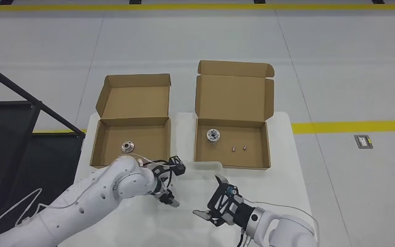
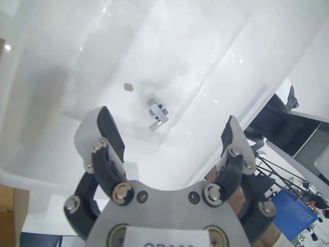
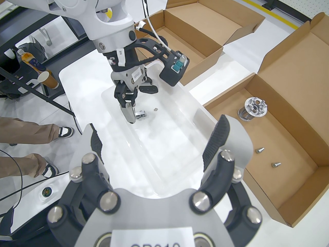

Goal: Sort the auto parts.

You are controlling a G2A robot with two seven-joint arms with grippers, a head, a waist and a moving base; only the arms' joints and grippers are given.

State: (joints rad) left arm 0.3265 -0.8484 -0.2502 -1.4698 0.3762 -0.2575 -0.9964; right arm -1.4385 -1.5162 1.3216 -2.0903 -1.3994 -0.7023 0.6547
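A small metal bracket [image 2: 157, 115] [image 3: 141, 115] lies on the floor of the white tray [image 1: 200, 165] [image 3: 198, 109], with a tiny brownish bit [image 2: 128, 87] beside it. My left gripper [image 2: 167, 118] [image 3: 140, 101] [image 1: 168, 196] hangs open well above the bracket. My right gripper [image 3: 157, 138] [image 1: 211, 200] is open and holds nothing over the tray's near end. The left cardboard box [image 1: 105, 157] holds a round metal part [image 1: 127, 146]. The right box [image 1: 265, 157] [image 3: 295, 119] holds a toothed round part [image 1: 213, 134] [image 3: 253, 107] and two small screws [image 3: 259, 150] [image 1: 233, 148].
Both boxes stand with lids folded back at the table's far side, with the tray in front of them. A black side stand with a paper cup [image 3: 47, 79] and a bottle [image 3: 29, 60] is off the table's left edge.
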